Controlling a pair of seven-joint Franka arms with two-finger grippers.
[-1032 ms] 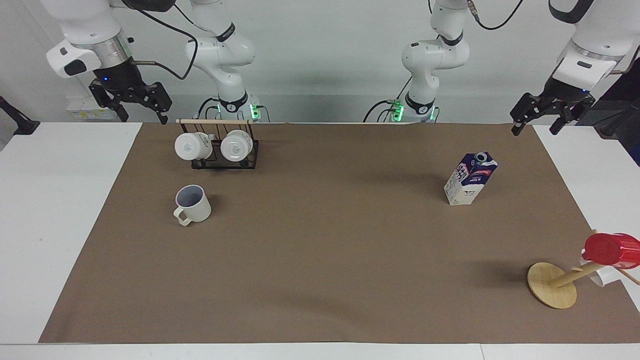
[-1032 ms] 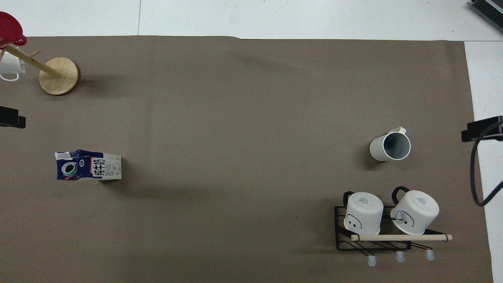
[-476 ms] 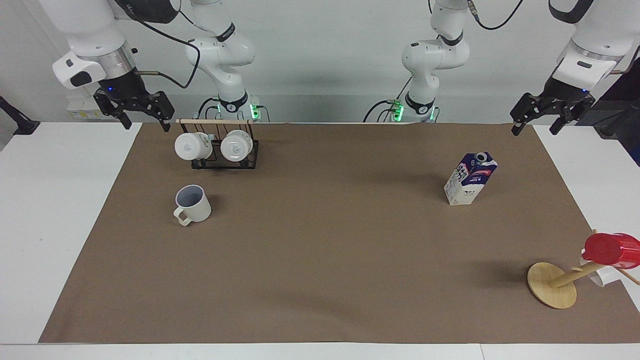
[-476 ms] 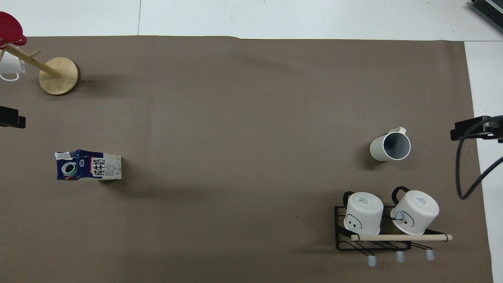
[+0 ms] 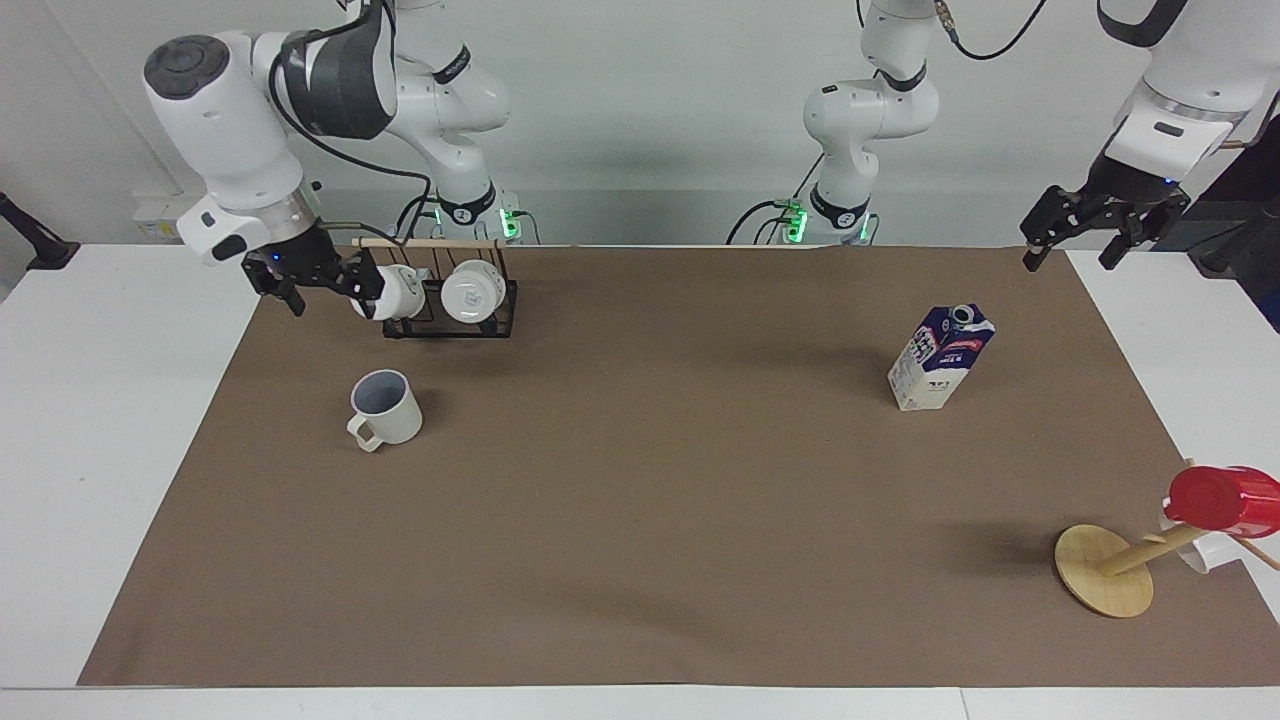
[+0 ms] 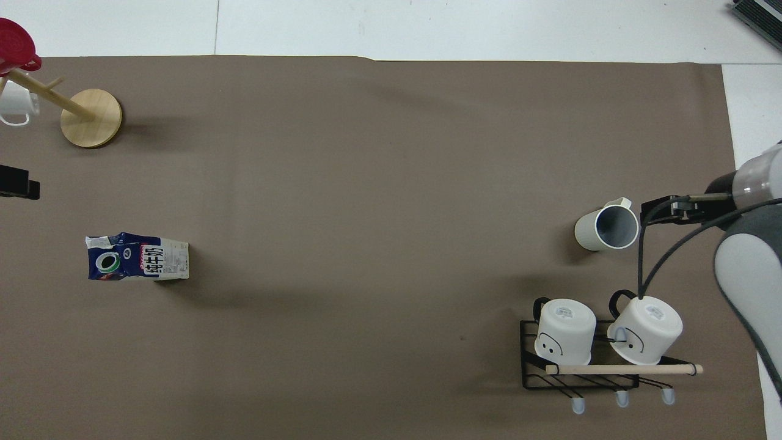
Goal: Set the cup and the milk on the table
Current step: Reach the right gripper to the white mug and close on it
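Note:
The cream-white cup [image 5: 385, 408] stands upright on the brown sheet [image 5: 650, 500] of the white table [image 5: 100, 400], just farther from the robots than the mug rack; it also shows in the overhead view [image 6: 606, 228]. The navy and white milk carton [image 5: 940, 358] stands upright on the sheet toward the left arm's end, and shows in the overhead view [image 6: 137, 256]. My right gripper [image 5: 335, 292] is open and empty, in the air beside the rack, close to the cup [image 6: 663, 209]. My left gripper [image 5: 1070, 255] is open and empty, and waits raised over the sheet's corner [image 6: 18, 183].
A black wire rack [image 5: 440, 295] with two white logo mugs stands near the right arm's base [image 6: 602, 342]. A round wooden disc stand [image 5: 1105, 570] carries a glossy red cup [image 5: 1225, 500] and a white mug [image 6: 13, 104] at the left arm's end.
My right gripper has come down and moved in from the table's end toward the rack and the cup. The left arm, cup and milk have not moved.

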